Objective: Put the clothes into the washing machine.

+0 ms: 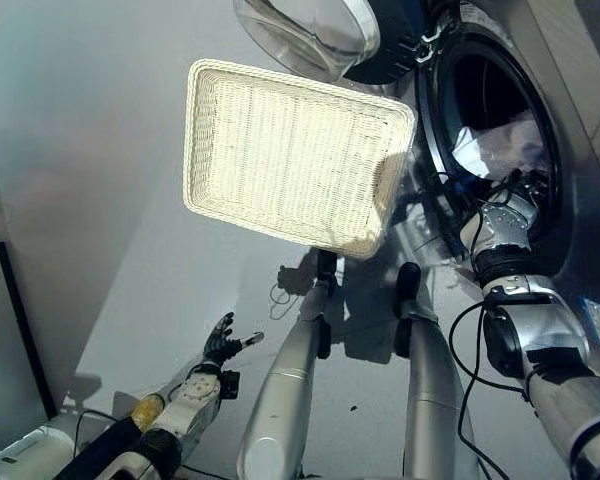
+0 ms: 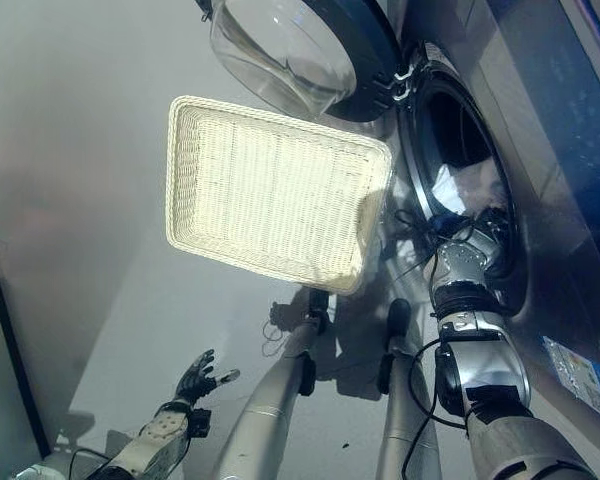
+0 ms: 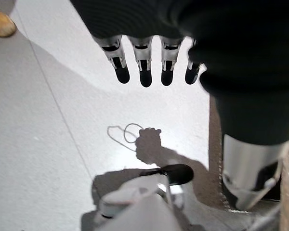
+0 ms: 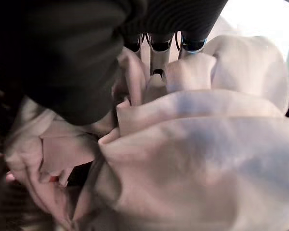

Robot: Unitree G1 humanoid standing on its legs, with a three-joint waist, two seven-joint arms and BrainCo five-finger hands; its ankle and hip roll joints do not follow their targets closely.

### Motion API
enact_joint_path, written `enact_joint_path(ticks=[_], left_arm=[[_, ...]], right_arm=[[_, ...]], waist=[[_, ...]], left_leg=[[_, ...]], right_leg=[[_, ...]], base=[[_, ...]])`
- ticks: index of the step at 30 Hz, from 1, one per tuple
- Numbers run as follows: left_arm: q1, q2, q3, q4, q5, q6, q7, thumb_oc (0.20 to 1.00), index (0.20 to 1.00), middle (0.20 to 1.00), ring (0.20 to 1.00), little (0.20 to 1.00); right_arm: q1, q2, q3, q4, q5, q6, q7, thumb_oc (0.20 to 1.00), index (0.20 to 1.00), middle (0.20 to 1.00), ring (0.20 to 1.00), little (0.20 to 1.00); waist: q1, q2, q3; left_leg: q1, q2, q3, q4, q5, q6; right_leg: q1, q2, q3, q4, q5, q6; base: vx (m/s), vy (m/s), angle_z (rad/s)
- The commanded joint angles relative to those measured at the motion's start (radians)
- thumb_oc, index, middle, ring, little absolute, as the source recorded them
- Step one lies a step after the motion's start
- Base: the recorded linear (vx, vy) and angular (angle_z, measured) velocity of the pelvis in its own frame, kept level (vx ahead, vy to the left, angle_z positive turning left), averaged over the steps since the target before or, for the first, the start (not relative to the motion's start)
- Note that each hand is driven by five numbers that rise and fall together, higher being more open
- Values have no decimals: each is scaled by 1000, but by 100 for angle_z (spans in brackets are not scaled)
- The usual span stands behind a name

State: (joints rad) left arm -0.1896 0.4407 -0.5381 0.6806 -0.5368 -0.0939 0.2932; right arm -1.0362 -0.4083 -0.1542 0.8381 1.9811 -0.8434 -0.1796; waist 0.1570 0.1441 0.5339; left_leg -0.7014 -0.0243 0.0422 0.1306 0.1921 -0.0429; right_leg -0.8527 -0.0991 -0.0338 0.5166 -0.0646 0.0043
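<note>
The washing machine's round drum opening [image 1: 490, 100] is at the right, with its glass door [image 1: 310, 35] swung open beside it. A pale white cloth [image 1: 480, 150] lies bunched in the drum mouth. My right hand [image 1: 500, 225] reaches into that opening and is pressed into the cloth [image 4: 207, 154], whose folds wrap round it. My left hand [image 1: 220, 345] hangs low at the lower left over the floor, away from the machine. Its fingers [image 3: 144, 72] are straight and spread, holding nothing.
An empty white wicker basket [image 1: 195, 130] sits just left of the machine's door, close to my right arm. Grey floor stretches to the left of it. A person's brown shoe [image 3: 0, 21] stands on the floor beyond my left hand.
</note>
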Motion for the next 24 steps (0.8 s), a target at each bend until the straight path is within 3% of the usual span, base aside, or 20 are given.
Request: enact_joint_path(ticks=[1, 2, 3, 5, 7, 9, 10, 12, 16, 17, 24], left_arm=[[66, -17, -7, -27, -26, 12, -12, 1000, 1000, 1000, 1000, 1000], [63, -12, -5, -36, -30, 16, -17, 1000, 1000, 1000, 1000, 1000], [64, -9, -7, -41, -27, 22, -20, 1000, 1000, 1000, 1000, 1000], [64, -9, -7, -41, -27, 22, -20, 1000, 1000, 1000, 1000, 1000], [50, 4, -15, -52, -33, 43, -23, 1000, 1000, 1000, 1000, 1000], [45, 7, -11, -55, -30, 47, -23, 1000, 1000, 1000, 1000, 1000], [48, 7, -13, -56, -28, 48, -21, 1000, 1000, 1000, 1000, 1000], [35, 9, -16, -54, -27, 48, -4, 1000, 1000, 1000, 1000, 1000], [24, -2, -16, -41, -27, 45, 8, 1000, 1000, 1000, 1000, 1000], [11, -15, -14, -26, -23, 44, 17, 1000, 1000, 1000, 1000, 1000], [-7, -49, -16, 12, -19, 34, 30, 1000, 1000, 1000, 1000, 1000]], right_arm=[[-48, -347, -14, -150, -9, -203, -39, 200, 200, 200, 200, 200], [-37, -363, -29, -169, -9, -209, -105, 918, 918, 918, 918, 918], [-25, -366, -34, -173, -9, -188, -130, 1000, 1000, 1000, 1000, 1000], [-25, -366, -34, -173, -9, -188, -130, 1000, 1000, 1000, 1000, 1000], [46, -358, -18, -147, -9, 70, -240, 1000, 1000, 1000, 1000, 1000], [54, -352, -10, -139, -9, 144, -255, 1000, 1000, 1000, 1000, 1000], [70, -336, 9, -126, -9, 273, -267, 1000, 1000, 1000, 1000, 1000], [108, -285, 54, -90, -9, 517, -191, 1000, 1000, 1000, 1000, 1000], [136, -237, 74, -59, -9, 641, -78, 1000, 1000, 1000, 1000, 1000], [144, -218, 86, -35, -9, 688, -3, 1000, 1000, 1000, 1000, 1000], [168, -151, 115, 11, -58, 681, 180, 1000, 1000, 1000, 1000, 1000]], waist=[[-92, 92, -14], [-98, 88, -14], [-101, 85, -14], [-101, 85, -14], [-114, 74, -14], [-113, 74, -14], [-114, 70, -14], [-111, 62, -14], [-108, 58, -14], [-106, 57, -14], [-103, 54, -14]], left_leg=[[26, -48, -9, 119, -124, -6], [16, -46, -10, 124, -113, -5], [17, -47, -11, 129, -118, -5], [17, -47, -11, 129, -118, -5], [17, -50, -17, 145, -128, -1], [7, -50, -17, 142, -114, 1], [12, -51, -19, 145, -125, 3], [3, -50, -18, 132, -116, 8], [2, -48, -15, 121, -110, 8], [-6, -47, -14, 110, -98, 9], [-4, -48, -12, 81, -87, 9]], right_leg=[[88, 38, -118, -84, 20, 15], [81, 42, -115, -89, 36, 11], [82, 43, -112, -86, 33, 10], [82, 43, -112, -86, 33, 10], [82, 54, -93, -77, 26, 6], [74, 57, -93, -85, 42, 4], [79, 57, -88, -79, 28, 5], [75, 64, -90, -92, 38, 5], [76, 70, -90, -99, 39, 5], [69, 75, -90, -107, 51, 4], [72, 79, -90, -131, 64, 10]], base=[[0, 0, 0], [0, 0, 0], [0, 0, 0], [18, -6, -2], [20, -11, -1], [0, 0, 0], [-18, -44, -1], [-15, -58, -3], [-22, -2, -9], [-25, 13, -16], [-9, 15, -2]])
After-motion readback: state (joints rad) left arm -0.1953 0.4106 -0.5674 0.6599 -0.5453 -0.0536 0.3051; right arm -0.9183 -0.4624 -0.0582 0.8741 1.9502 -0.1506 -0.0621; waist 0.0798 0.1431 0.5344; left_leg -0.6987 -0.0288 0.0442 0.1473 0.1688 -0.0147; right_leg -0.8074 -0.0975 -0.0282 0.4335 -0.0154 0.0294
